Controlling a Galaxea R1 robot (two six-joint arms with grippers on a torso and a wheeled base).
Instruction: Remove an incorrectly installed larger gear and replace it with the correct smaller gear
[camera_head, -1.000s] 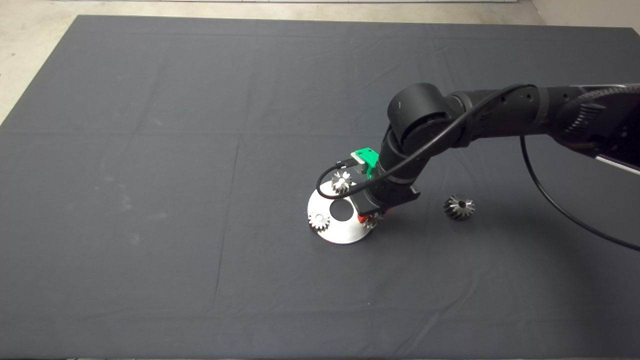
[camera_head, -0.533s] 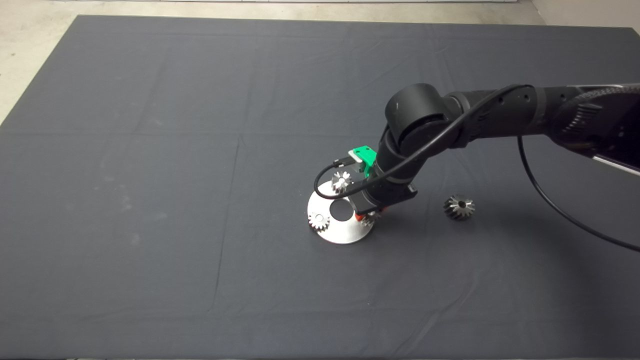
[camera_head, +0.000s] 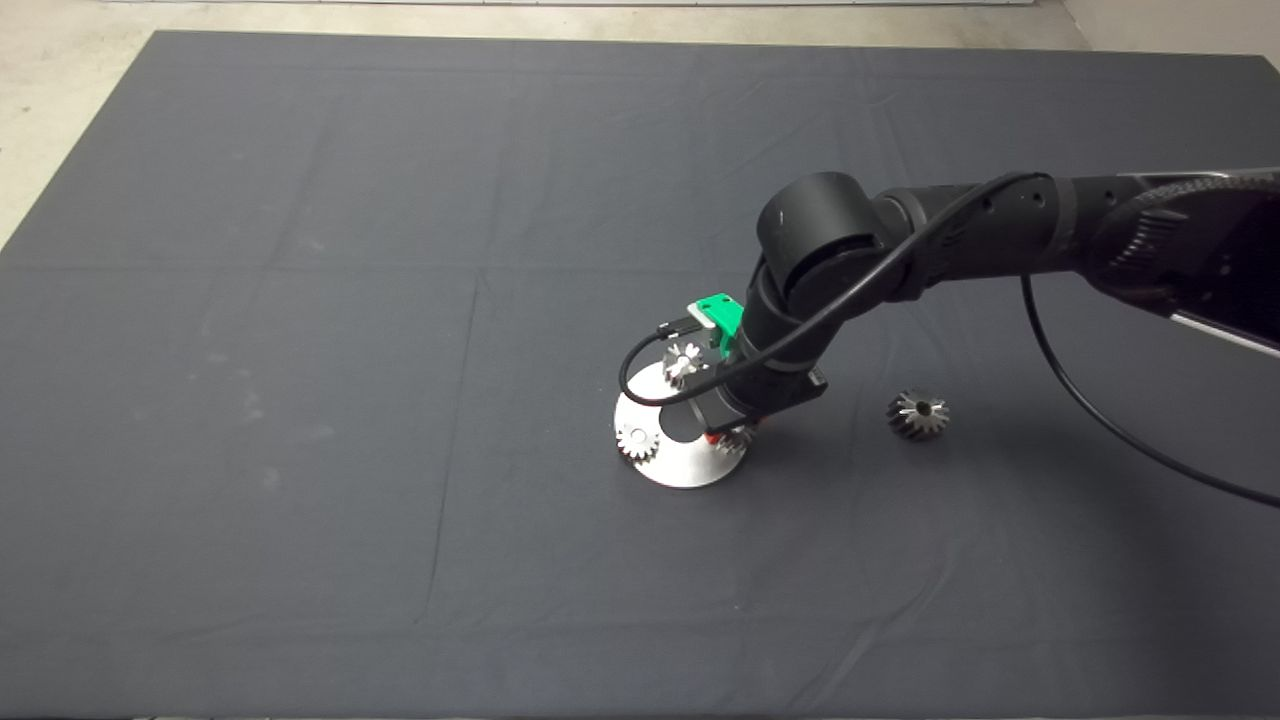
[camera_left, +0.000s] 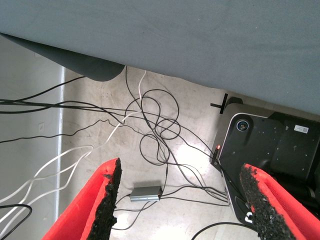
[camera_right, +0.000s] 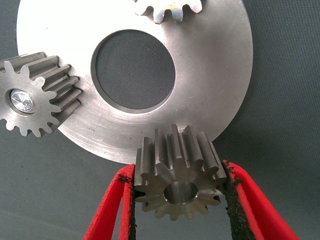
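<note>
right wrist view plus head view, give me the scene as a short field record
right claw: shut on the smaller gear, at the steel disc's edge
steel disc: flat on the mat, round centre hole, two other small gears at its rim
larger gear: lying on the mat apart from the disc, untouched
left claw: open, parked off the mat, over floor cables
mat: dark cloth

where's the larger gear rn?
Head view: the larger gear lies alone on the mat, right of the round steel plate and the right gripper, touching neither.
</note>
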